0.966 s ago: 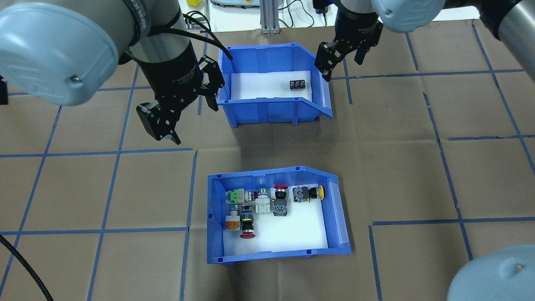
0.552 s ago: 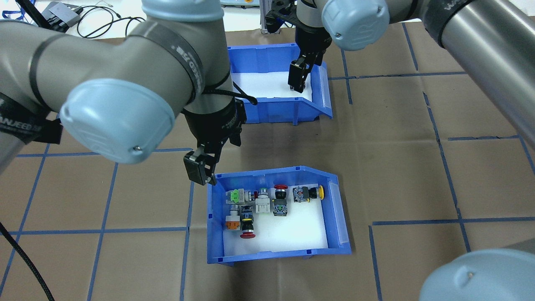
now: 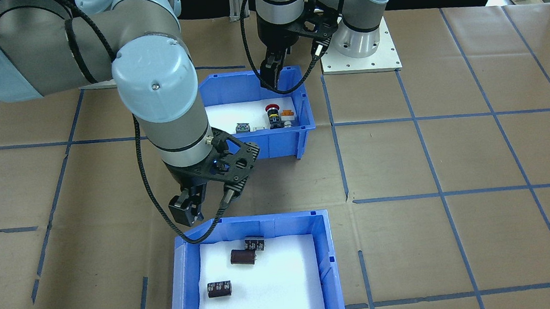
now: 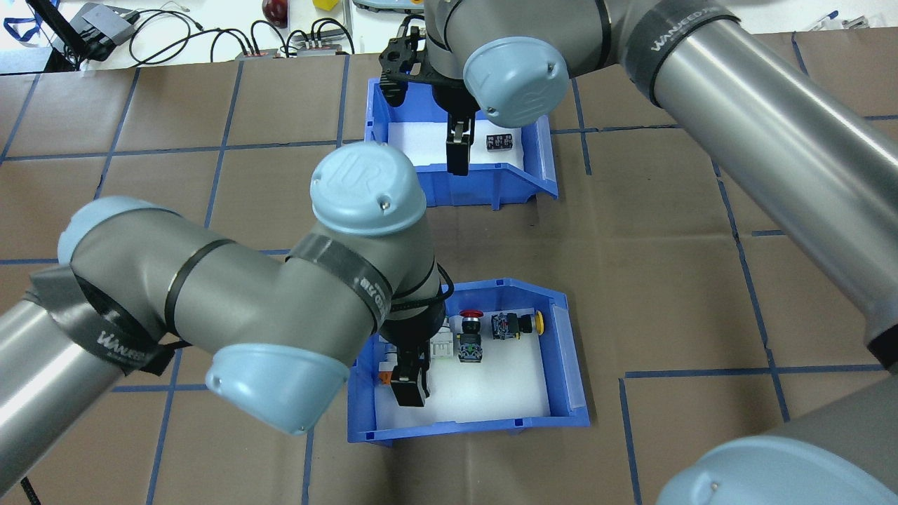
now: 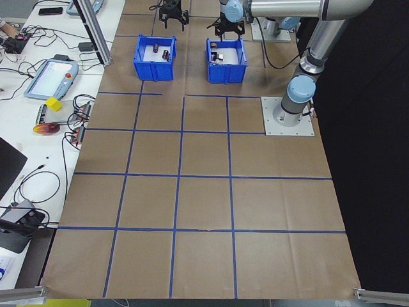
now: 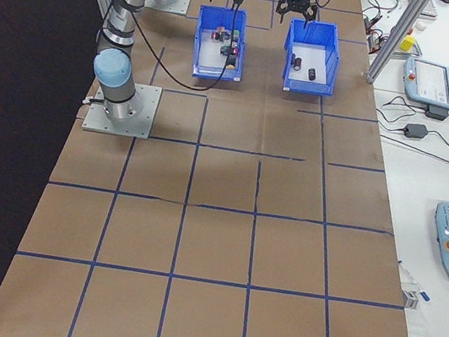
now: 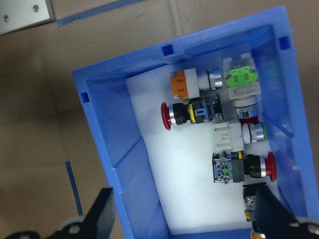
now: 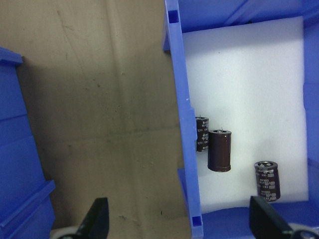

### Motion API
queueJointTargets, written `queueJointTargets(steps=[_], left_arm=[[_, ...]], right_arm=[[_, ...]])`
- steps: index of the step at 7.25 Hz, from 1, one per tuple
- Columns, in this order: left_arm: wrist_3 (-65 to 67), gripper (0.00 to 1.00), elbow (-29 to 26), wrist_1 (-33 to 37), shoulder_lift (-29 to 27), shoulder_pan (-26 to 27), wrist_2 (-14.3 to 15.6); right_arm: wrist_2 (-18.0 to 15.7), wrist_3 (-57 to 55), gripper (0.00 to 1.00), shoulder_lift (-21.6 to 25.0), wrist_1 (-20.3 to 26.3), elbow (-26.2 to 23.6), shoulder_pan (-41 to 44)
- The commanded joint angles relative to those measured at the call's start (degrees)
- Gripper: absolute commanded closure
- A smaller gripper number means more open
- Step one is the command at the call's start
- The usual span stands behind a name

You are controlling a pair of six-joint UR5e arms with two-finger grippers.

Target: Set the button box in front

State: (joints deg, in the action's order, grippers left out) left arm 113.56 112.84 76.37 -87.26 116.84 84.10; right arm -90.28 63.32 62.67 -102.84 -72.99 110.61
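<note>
In the front-facing view, the button box [image 3: 271, 110] is seen close to the robot's base, with the capacitor box [image 3: 255, 275] nearer the camera and well apart from it. The left gripper [image 3: 273, 72] hangs over the button box's near-robot wall, and the right gripper [image 3: 195, 209] stands well above the rim of the capacitor box.

In the overhead view, the button box [image 4: 561, 351] lies in the lower middle, its switches [image 4: 484, 330] gathered toward one side on the white liner. The left gripper [image 4: 410, 382] is lowered toward the wall nearest the robot. The right gripper [image 4: 457, 151] is held over the far box's front wall.

In the two side views both boxes appear small and far off, and nothing can be judged there about the jaws.

In the left wrist view, the jaws are spread, one finger [image 7: 102, 214] outside the blue side wall [image 7: 112, 164] and the other [image 7: 271, 214] inside the box, so the wall is straddled but not pinched. In the right wrist view, the jaws are likewise spread astride a wall of the capacitor box [image 8: 182, 124].

The button box is judged stiff, light plastic with a smooth, possibly slippery wall. The loose switches may slide if it is tilted, so the upper wall should be gripped firmly and the box kept level.
</note>
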Motion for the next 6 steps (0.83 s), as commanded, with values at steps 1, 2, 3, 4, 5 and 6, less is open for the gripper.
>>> queueJointTargets(steps=[1,2,3,4,5,6], left_arm=[[5.3,0.01,8.0,-4.9,3.4,0.8,-3.5],[5.6,0.01,11.5,-5.8,5.1,0.8,-4.0],[6.1,0.01,12.8,-5.9,6.0,0.9,-4.0],[6.1,0.01,13.0,-6.5,6.3,0.9,-4.0],[6.1,0.01,13.2,-7.8,6.2,0.9,-4.1],[6.1,0.01,13.6,-8.0,5.4,1.9,-3.9]], right_arm=[[-0.3,1.3,0.00,-2.1,-0.5,0.0,1.3],[-0.8,2.2,0.00,-3.9,-0.7,-0.1,2.8],[-0.9,3.7,0.00,-6.1,-4.6,-0.2,3.1],[-0.9,3.6,0.00,-8.2,-7.7,-0.3,3.2],[-0.8,3.3,0.00,-9.7,-7.9,-0.4,3.3],[-0.8,3.2,0.00,-10.0,-7.9,-0.7,3.3]])
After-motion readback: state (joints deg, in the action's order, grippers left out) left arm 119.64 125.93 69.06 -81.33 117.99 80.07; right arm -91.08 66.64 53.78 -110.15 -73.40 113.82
